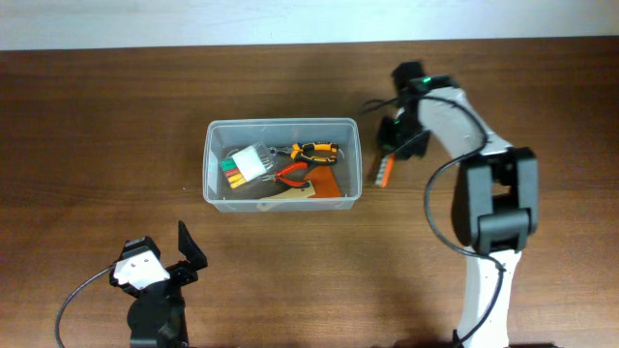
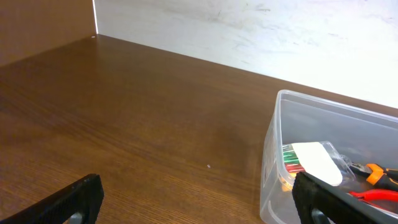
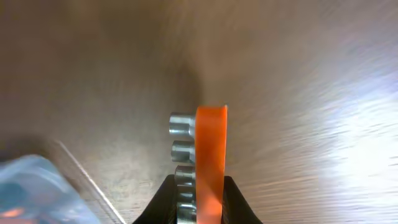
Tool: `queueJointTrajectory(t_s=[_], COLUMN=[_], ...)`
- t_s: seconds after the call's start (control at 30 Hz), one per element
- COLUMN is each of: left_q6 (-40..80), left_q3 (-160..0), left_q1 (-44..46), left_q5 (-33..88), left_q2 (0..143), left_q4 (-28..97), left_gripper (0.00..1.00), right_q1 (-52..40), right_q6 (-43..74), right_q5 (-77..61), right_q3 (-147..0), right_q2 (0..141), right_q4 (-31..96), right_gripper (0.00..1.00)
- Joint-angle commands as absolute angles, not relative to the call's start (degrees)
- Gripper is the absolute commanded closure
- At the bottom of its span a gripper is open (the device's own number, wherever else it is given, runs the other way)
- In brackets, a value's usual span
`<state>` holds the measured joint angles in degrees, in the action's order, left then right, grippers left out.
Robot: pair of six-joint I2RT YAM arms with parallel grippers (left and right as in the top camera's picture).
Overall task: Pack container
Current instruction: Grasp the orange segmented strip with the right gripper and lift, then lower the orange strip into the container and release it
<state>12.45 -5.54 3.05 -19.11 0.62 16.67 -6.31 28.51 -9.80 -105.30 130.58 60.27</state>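
Gripping an orange bit holder (image 3: 210, 149) in the right end effector (image 1: 391, 147), just right of the clear container (image 1: 281, 123) at mid-counter (image 1: 97, 126). Holding the left end effector (image 2: 199, 208) wide apart near the front edge.

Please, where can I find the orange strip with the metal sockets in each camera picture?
Overhead: the orange strip is just right of the container.
Left wrist: not in this picture.
Right wrist: centre, lower half, seen edge-on, held in the right gripper.
Shared landmark: the clear container, at the right in the left wrist view, blurred at lower left in the right wrist view.
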Motion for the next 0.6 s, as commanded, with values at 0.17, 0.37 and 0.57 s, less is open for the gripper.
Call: queueJointTrajectory(t_s=[0.17,0.37,0.57], left_q6=[11.9,11.9,11.9], left_q3=[-5.3,-5.3,-5.3], left_q1=[3.3,3.3,3.3], left_q5=[-19.3,-19.3,-19.3], left_q2=[0.5,0.5,0.5], left_q4=[16.7,16.7,16.7], left_gripper=[0.01,0.01,0.01], right_q1=[-1.7,-9.0,-20.4], right_q6=[17.5,1.0,-21.5], right_q5=[-15.1,-15.3,-15.3], right_q3=[-121.8,-129.4,-129.6], right_q2=[124.5,121.5,121.6], right_q4=[68.4,73.7,75.9], right_gripper=[0.96,0.96,0.96])
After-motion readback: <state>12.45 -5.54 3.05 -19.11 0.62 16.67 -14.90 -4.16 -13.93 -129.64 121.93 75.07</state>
